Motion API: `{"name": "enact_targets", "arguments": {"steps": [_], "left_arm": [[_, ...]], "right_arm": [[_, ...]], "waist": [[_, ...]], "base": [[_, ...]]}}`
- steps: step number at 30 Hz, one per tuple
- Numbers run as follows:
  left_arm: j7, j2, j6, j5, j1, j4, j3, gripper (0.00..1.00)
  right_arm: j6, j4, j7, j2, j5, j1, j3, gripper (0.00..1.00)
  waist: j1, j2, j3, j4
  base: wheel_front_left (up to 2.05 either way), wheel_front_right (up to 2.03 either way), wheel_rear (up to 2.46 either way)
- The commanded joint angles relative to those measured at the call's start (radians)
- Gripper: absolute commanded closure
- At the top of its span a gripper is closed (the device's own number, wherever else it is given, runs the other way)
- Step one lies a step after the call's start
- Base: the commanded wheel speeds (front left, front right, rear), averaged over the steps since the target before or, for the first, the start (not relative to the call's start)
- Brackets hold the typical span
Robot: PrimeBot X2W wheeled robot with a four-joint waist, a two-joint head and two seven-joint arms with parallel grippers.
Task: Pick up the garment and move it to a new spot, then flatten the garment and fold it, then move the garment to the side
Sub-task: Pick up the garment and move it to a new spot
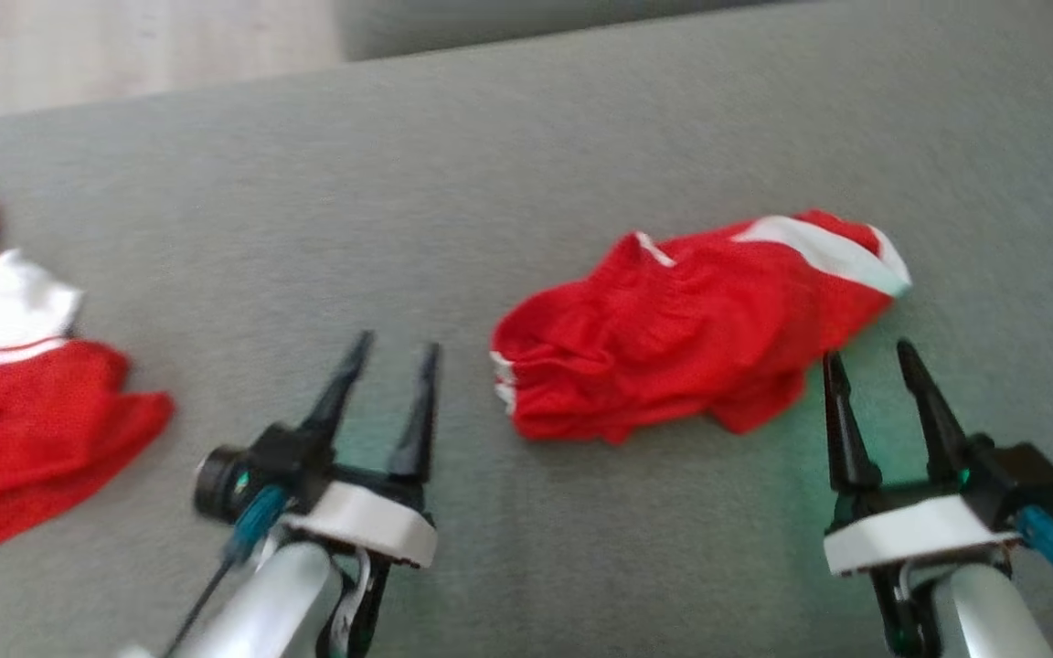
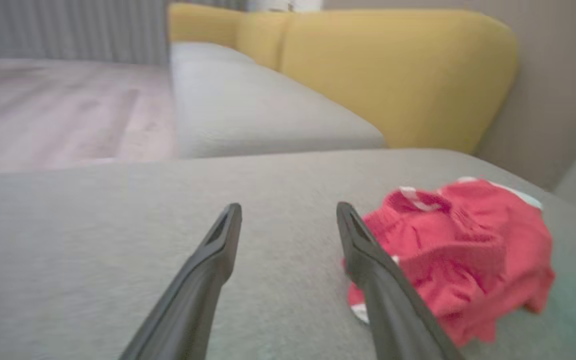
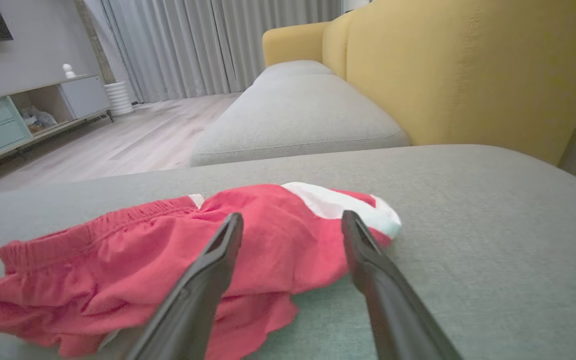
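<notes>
Upholstery in grey forms a broad sofa seat [image 1: 581, 137] across the head view, with a yellow backrest [image 3: 468, 75] beyond it and pale wood floor [image 1: 124, 46] past the far edge. A red garment [image 1: 682, 329] with white trim lies crumpled right of centre on the seat. A second red and white cloth [image 1: 24, 411] lies at the left edge, well apart. The left gripper [image 1: 397, 343] is spread and empty, just left of the garment. The right gripper [image 1: 866, 352] is spread and empty at its near right corner. Flattening seems the step in hand: each gripper would need to pinch an end and draw outward. Bare seat lies open around the garment.
</notes>
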Motion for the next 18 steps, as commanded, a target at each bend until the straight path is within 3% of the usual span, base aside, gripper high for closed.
{"name": "enact_targets", "arguments": {"steps": [1,2,4,8,12,18], "left_arm": [[-0.012,-0.013,0.056,0.053,0.066,-0.08,0.121,0.0],[-0.012,-0.013,0.056,0.053,0.066,-0.08,0.121,0.0],[-0.012,-0.056,0.126,0.141,0.182,-0.166,0.256,0.0],[-0.012,-0.093,0.156,0.234,0.273,-0.234,0.335,0.0],[-0.012,-0.137,0.144,0.323,0.373,-0.298,0.398,0.0],[-0.012,-0.172,0.093,0.407,0.444,-0.33,0.446,0.0]], "right_arm": [[-0.001,-0.014,-0.003,-0.004,-0.014,0.01,0.015,0.0],[-0.001,-0.014,-0.003,-0.004,-0.014,0.01,0.015,0.0],[-0.001,-0.002,-0.003,-0.004,-0.025,0.029,0.0,0.0],[-0.001,-0.005,-0.003,-0.004,-0.016,0.048,-0.013,0.0],[-0.001,-0.021,-0.003,-0.004,-0.011,0.089,-0.013,0.0],[-0.001,-0.045,-0.003,-0.004,-0.02,0.128,0.01,0.0]], "waist": [[0.0,0.0,-0.076,0.09],[0.0,0.0,-0.076,0.09],[0.0,0.0,-0.106,0.134],[0.0,0.0,-0.128,0.167],[0.0,0.0,-0.151,0.191],[0.0,0.0,-0.167,0.191]], "base": [[0.0,0.0,0.0],[0.0,0.0,0.0],[0.0,0.0,0.0],[0.0,0.0,0.0],[0.0,0.0,0.0],[0.0,0.0,0.0]]}}
